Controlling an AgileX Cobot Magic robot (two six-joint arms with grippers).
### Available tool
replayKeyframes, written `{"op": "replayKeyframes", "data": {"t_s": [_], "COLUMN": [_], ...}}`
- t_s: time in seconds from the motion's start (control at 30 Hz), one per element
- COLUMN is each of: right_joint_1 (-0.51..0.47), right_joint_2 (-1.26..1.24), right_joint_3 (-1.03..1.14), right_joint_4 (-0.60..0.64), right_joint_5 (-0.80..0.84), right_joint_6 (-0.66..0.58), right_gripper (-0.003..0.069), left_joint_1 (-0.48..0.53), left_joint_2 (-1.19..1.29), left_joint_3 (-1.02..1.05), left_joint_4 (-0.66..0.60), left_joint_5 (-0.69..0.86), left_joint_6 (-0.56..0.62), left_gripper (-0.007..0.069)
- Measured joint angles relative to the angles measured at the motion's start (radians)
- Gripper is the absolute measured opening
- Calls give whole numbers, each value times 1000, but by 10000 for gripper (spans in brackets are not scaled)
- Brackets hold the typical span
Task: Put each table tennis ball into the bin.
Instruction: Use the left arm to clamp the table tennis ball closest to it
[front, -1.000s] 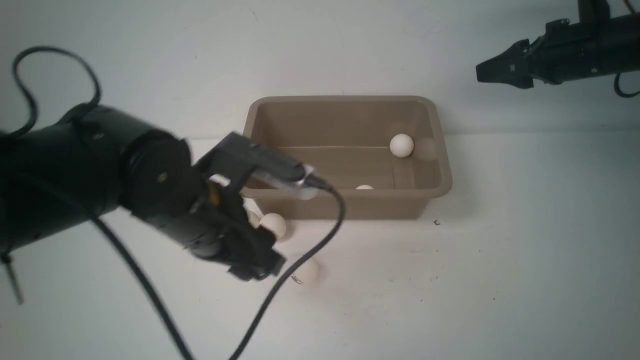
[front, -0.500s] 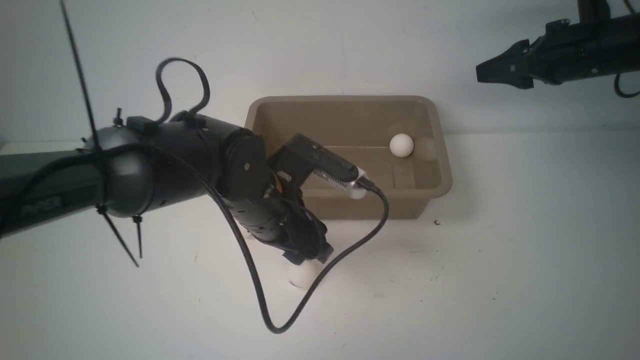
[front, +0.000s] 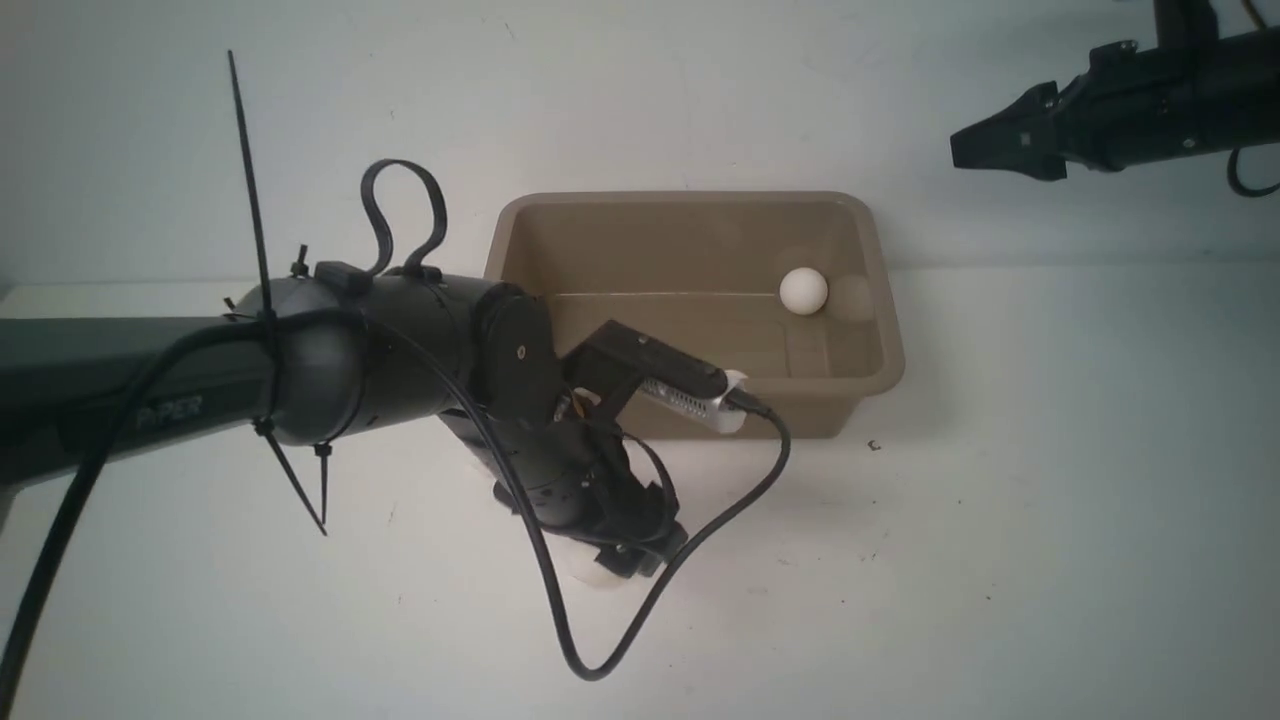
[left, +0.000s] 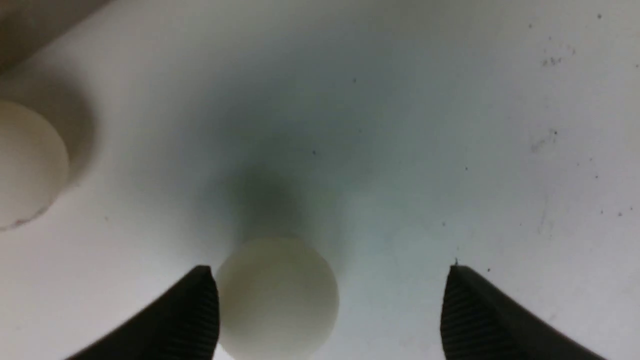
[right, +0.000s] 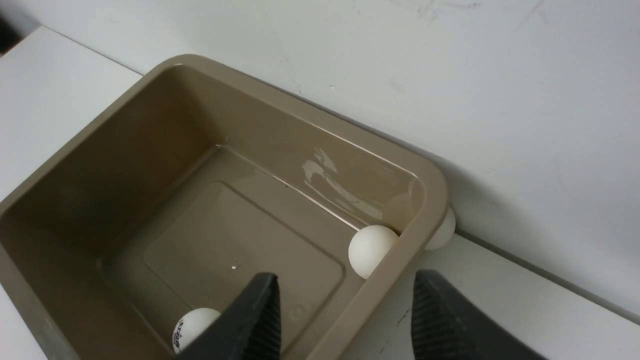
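Picking up 1 ball (left: 277, 295): it lay on the table (front: 1050, 500) in front of the bin (front: 690, 200), between my left gripper's (left: 328, 270) spread, empty jaws, close by 1 finger. Next, I judged, I should centre, close gently and lift. My right gripper (right: 344, 277) hovered to the right of the bin, jaws parted, holding nothing.

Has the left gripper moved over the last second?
Yes. The left gripper has shifted right along the front wall of the bin, and now straddles a table tennis ball.
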Motion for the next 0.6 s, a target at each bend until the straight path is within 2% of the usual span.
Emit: {"op": "replayKeyframes", "data": {"t_s": [0.43,0.5,0.57,0.6], "right_joint_1": [0,0,0,0], "right_joint_2": [0,0,0,0], "right_joint_3": [0,0,0,0], "right_joint_4": [0,0,0,0], "right_joint_5": [7,7,8,8], "right_joint_6": [0,-1,-3,-3], "right_gripper": [332,332,332,332], "left_joint_1": [0,0,0,0], "left_joint_2": [73,74,74,74], "left_joint_3": [0,0,0,0], "left_joint_4": [49,54,77,83], "left_joint_5": [4,-8,-12,-12], "left_joint_6": [-60,-79,-109,-114], "left_gripper": [530,483,393,384]}}
